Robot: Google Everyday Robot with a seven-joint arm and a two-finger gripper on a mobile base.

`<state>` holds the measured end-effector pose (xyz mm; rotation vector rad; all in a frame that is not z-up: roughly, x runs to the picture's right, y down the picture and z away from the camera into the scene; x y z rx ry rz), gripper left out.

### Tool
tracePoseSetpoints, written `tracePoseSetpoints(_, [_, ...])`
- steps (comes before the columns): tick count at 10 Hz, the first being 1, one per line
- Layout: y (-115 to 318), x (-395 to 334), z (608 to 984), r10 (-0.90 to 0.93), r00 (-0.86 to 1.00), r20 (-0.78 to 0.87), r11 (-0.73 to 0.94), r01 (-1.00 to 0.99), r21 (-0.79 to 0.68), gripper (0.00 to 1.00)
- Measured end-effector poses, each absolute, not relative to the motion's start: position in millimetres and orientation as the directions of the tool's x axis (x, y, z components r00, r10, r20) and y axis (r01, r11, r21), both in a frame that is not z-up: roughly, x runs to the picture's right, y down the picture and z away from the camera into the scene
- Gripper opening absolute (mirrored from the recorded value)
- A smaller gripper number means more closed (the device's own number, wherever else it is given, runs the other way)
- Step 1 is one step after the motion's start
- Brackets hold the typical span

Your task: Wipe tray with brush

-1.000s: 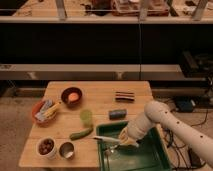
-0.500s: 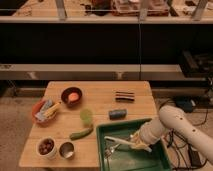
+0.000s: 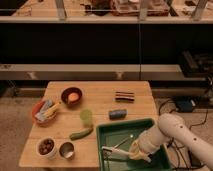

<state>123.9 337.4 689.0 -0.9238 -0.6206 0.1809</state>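
The dark-green tray [image 3: 112,131] sits on the near right corner of the wooden table. My gripper [image 3: 135,150] is low inside the tray, near its front middle, at the end of the white arm [image 3: 175,134] reaching in from the right. It is shut on the brush [image 3: 114,149], a slim whitish stick that points left across the tray floor, its far end by the left rim. A small silver fork [image 3: 125,140] lies slanted on the tray floor just behind the brush.
The wooden table [image 3: 100,100] also carries a dark bowl with an orange item [image 3: 71,95], a red bowl with packets [image 3: 45,111], a green cup [image 3: 86,117], a green vegetable [image 3: 81,133], a white bowl [image 3: 46,146], a metal cup [image 3: 66,149], a blue can [image 3: 118,114] and a dark bar [image 3: 124,96]. Shelving stands behind.
My gripper has moved with the brush from the tray's back part toward its front, dragging the brush across the floor. The arm has swung nearer and to the right.
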Motion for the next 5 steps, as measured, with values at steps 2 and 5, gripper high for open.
tracePoseSetpoints(2, [349,104,678,0.401,0.800,0.447,0.588,0.150,-0.795,0.00])
tracePoseSetpoints(5, [346,78,676,0.391,0.776,0.495,0.587,0.204,-0.784,0.00])
